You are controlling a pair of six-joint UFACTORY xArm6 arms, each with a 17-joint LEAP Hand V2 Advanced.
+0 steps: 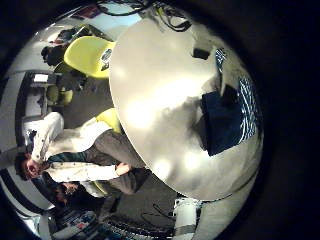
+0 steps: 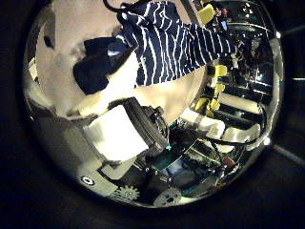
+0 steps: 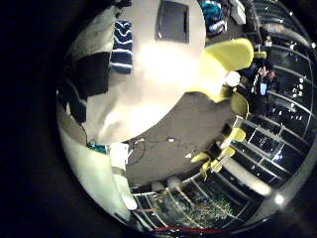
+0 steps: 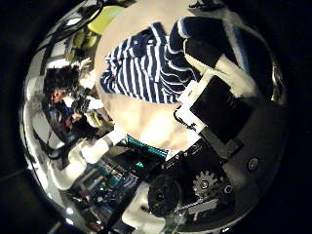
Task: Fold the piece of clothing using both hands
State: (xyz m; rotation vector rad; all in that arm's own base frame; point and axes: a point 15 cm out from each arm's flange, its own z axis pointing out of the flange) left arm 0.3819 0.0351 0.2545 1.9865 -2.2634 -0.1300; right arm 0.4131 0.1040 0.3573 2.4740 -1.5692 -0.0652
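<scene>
1. Left hand (image 2: 119, 129), count one. Its own body lies closest to the lens in the left thumb-side palm view and fills the middle of that view. Whether its fingers are spread, pressed together or pinching cannot be told.
2. Striped garment (image 2: 172, 43), count one. It lies on the tabletop just beyond the left hand's body, bunched rather than flat, with a plain dark part (image 2: 105, 67) at one end. The left little-finger-side view shows it (image 1: 232, 112) away from the table's visible rim, close to that hand's fingers.
3. Round table (image 1: 160, 110), count one. Its top is pale and bears the garment.
4. Right hand (image 4: 219, 107), count one. Its body and geared parts crowd the right thumb-side palm view, and a finger (image 4: 229, 58) reaches in beside the garment (image 4: 146, 63). The finger posture cannot be told, and no grip on the cloth is visible.
5. Dark flat rectangle (image 3: 171, 20), count one. It lies on the table. Reading the tabletop as a dial with the garment (image 3: 121, 45) at 12 o'clock, the rectangle sits at about 2 o'clock, near the rim and apart from the cloth.
6. Chairs (image 3: 226, 55), count at least three. They stand on the floor beside the table, none touching the garment.
</scene>
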